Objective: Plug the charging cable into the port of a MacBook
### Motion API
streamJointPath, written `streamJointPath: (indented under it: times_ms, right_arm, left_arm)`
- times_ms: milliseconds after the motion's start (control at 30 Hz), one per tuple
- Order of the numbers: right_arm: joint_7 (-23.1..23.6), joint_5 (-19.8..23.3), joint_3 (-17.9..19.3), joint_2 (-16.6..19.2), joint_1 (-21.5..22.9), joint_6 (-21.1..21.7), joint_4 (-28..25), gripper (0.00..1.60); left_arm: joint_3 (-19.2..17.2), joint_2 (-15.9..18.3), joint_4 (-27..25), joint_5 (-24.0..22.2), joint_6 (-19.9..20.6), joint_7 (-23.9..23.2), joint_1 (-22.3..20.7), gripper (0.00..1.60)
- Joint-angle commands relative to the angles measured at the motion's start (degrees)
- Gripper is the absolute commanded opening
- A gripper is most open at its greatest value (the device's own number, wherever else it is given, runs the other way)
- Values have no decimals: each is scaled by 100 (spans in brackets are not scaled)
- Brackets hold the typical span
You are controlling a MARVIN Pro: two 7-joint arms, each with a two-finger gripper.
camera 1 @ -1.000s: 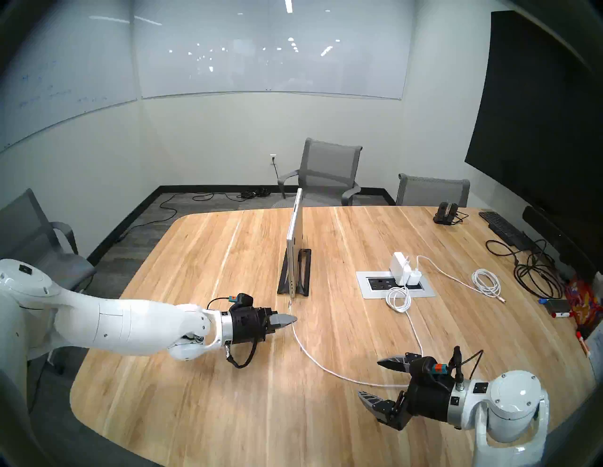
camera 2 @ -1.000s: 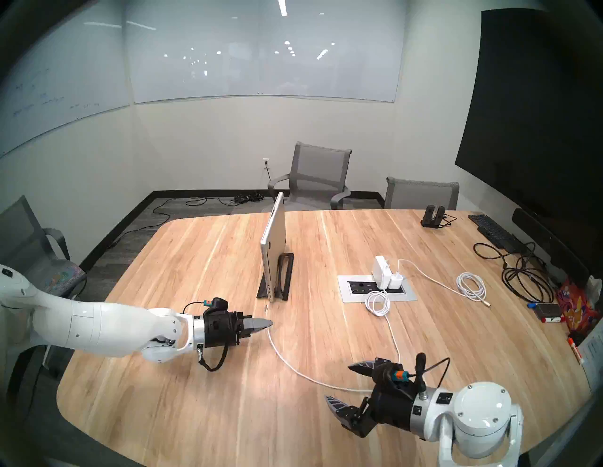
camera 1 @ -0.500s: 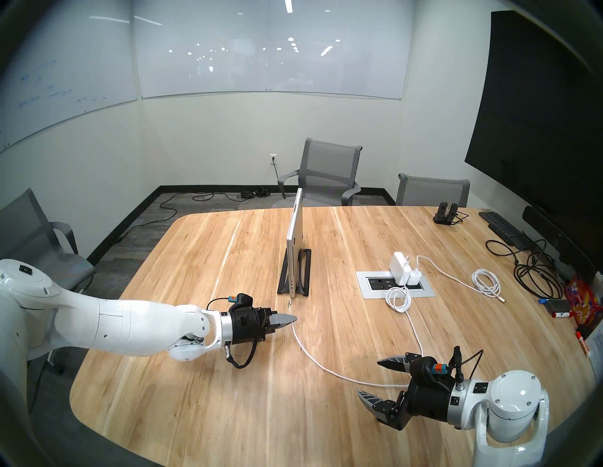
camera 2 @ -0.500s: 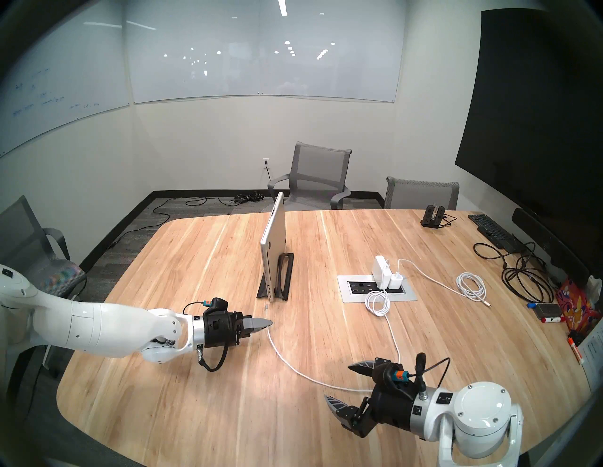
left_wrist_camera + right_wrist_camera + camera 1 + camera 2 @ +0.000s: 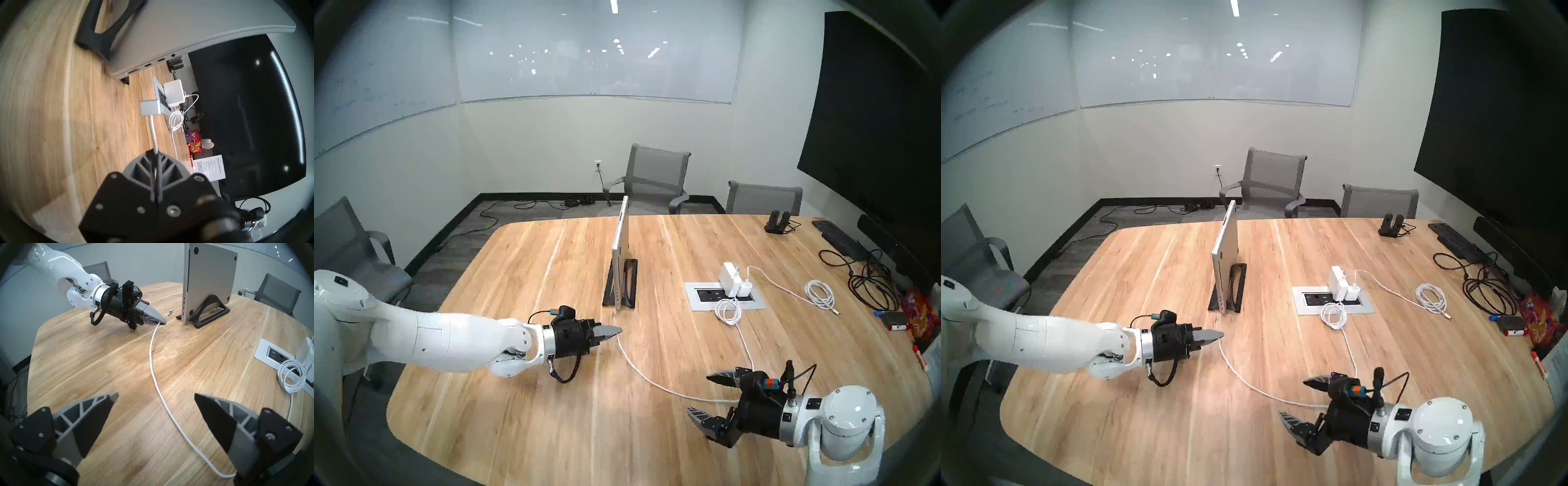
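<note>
my left claw (image 5: 617, 331) is clenched on the cable (image 5: 153, 360) a little way behind its connector (image 5: 150, 108), so the flat silver head sticks out free past my fingertips. the pickup looks done. what is left is the plugging in itself: the connector hangs just short of the macbook (image 5: 209, 277), apart from it, not yet in any port.

the macbook stands on edge in a black stand (image 5: 211, 310) near the middle of the surface (image 5: 524, 424). its row of ports (image 5: 147, 65) runs low along the near edge, facing me. the charging slot looks to be the lowest one, close to the surface, so there is little room beneath for my claw.

the rest of the cable trails back in a loose curve to the charger (image 5: 728, 273) by the power panel (image 5: 692, 298), with slack to spare. my right claw (image 5: 704, 395) is spread wide and empty, held well back near the cable's slack. bare wood lies between the connector and the ports, nothing in the way.
</note>
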Motion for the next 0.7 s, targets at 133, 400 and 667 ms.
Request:
streamJointPath:
  times_ms: [133, 400, 667]
  right_arm:
    - [9, 10, 5, -3, 10, -2, -80, 160]
    - [-34, -41, -149, -44, 87, -15, 52, 160]
    - [-186, -150, -470, -106, 352, -22, 269, 160]
  left_arm:
    - [541, 170, 472, -37, -47, 490, 491, 0]
    - [578, 159, 470, -84, -72, 461, 475, 0]
    - [610, 155, 462, -106, -95, 421, 456, 0]
